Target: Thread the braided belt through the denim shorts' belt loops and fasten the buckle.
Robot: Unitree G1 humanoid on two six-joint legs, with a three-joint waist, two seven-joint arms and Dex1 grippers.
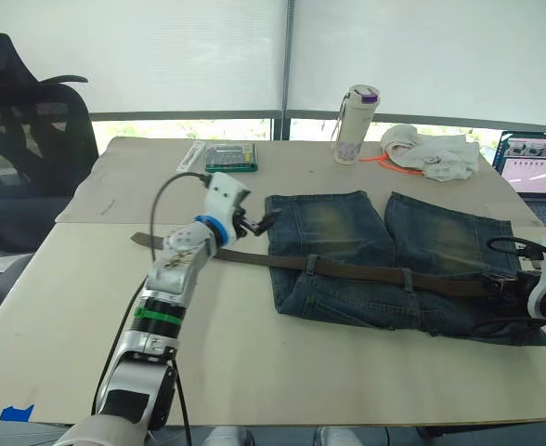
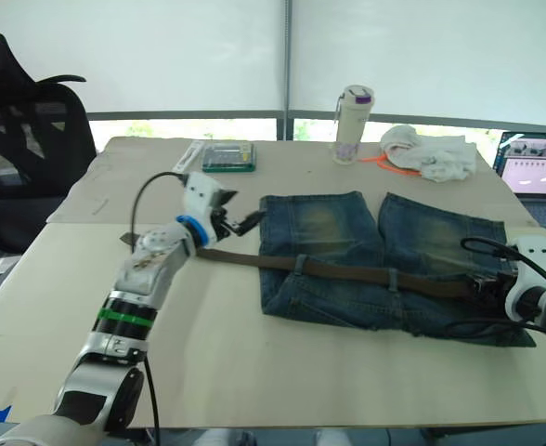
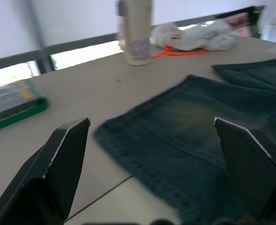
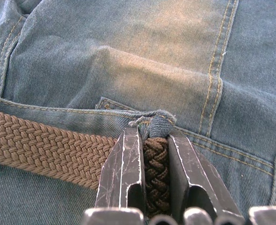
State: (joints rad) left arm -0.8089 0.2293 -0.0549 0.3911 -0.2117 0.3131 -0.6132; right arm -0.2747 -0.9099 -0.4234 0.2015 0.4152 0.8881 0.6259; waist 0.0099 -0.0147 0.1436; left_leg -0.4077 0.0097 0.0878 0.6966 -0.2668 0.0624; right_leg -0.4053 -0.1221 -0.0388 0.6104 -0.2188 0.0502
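While the shorts [image 1: 394, 265] lie flat on the surface [image 1: 254, 362] with the belt [image 1: 366, 274] running along their waistband and under two loops [image 1: 311, 264], the right end effector [image 4: 154, 140] pinches the belt narrowly at the waistband's right end, its fingers closed on the braid just beside a loop. The belt's other end trails off the shorts to the left across the surface, passing under the left arm. The left end effector [image 1: 259, 223] hovers with fingers spread wide and empty just beside the left leg hem, above the belt.
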